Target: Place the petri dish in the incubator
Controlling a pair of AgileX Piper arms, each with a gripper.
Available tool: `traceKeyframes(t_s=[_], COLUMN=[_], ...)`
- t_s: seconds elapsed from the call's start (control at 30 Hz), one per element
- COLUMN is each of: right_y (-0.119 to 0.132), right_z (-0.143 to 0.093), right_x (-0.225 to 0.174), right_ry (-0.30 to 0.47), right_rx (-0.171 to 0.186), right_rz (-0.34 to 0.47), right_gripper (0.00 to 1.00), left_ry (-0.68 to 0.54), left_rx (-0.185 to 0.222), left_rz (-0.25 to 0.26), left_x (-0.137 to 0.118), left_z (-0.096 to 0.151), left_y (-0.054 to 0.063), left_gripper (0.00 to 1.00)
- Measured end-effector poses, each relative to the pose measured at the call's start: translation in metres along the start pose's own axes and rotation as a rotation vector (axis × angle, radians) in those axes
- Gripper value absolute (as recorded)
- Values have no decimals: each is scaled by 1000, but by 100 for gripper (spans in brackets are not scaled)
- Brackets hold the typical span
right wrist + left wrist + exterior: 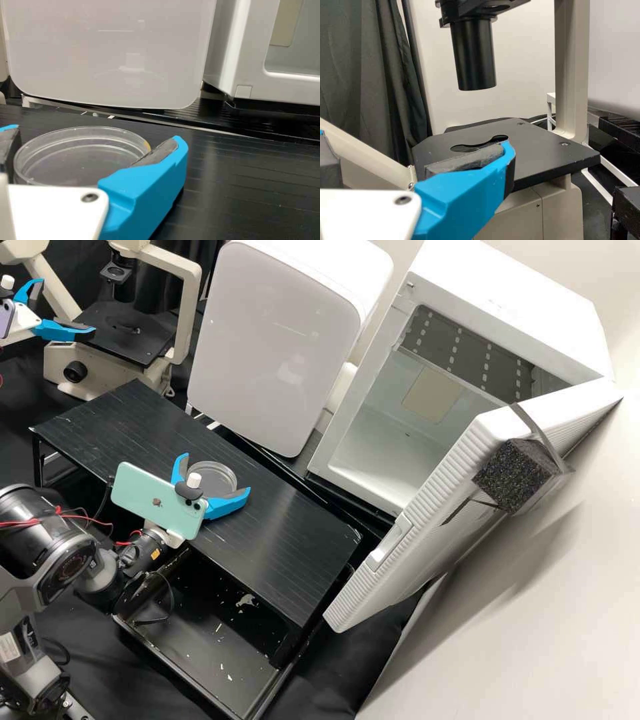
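Petri dish (212,473) flat on the black tabletop (287,533), outside the incubator (503,310), near the middle of the long edge that faces the white appliances. Clear, round, upright.

Right gripper (215,473): fingers spread wide, one each side of the dish, pads right up by its rim. Whether they press on it, cannot tell. Mint phone (150,500) mounted just behind.

Left gripper (67,305): fingers well apart, nothing between them. Hangs by the microscope stage (127,337), beyond the tabletop's left corner; left wrist view has one finger in front of the stage.

Incubator past the tabletop's far long edge, door (407,550) swung wide, pale interior visible. Dark foam block (517,473) strapped to the door. White rounded panel (273,340) beside the incubator, also beyond that edge. Shallow black tray (207,627) below the tabletop's near long edge, pale flecks in it.
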Motion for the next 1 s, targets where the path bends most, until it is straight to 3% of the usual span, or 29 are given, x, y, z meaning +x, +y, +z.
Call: traceKeyframes(t_s=[0.6,0.87,1.0], right_y=[10,42,57], right_z=[5,23,31], right_x=[-1,-6,-6], right_ry=[13,-48,-69], right_rx=[33,97,109], right_rz=[5,111,170], right_gripper=[0,0,0], left_ry=[0,0,0], left_rx=[0,0,0], left_rz=[0,0,0], left_x=[0,0,0], left_z=[0,0,0], left_y=[0,0,0], left_gripper=[100,100,100])
